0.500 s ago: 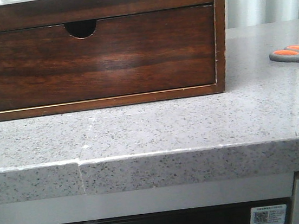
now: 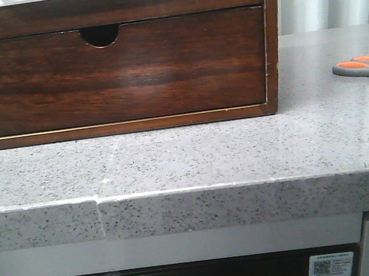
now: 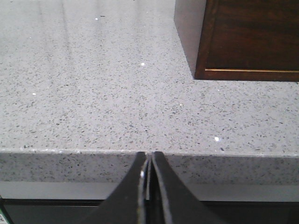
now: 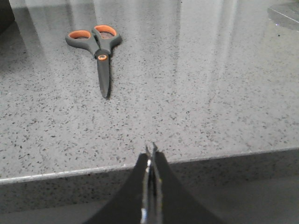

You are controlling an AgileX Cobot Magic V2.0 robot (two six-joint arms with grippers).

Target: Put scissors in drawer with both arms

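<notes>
Two pincers closed, empty: left (image 3: pixel 148 161), right (image 4: pixel 151 154) | scissors (image 4: pixel 97 46) flat on worktop (image 2: pixel 240 151), far right | drawer (image 2: pixel 107 3) shut | risk: blades skid when pinched

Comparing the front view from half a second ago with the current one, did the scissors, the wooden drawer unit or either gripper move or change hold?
Nothing visibly changed. The small scissors with grey handles lined orange lie in the same spot on the speckled grey stone countertop, and both dark reddish-brown drawer fronts sit as before.

Scissors (image 4: pixel 98 51): grey handles, orange-lined loops, blades closed, flat on countertop. Drawer (image 2: pixel 107 3): dark wood, shut.
</notes>
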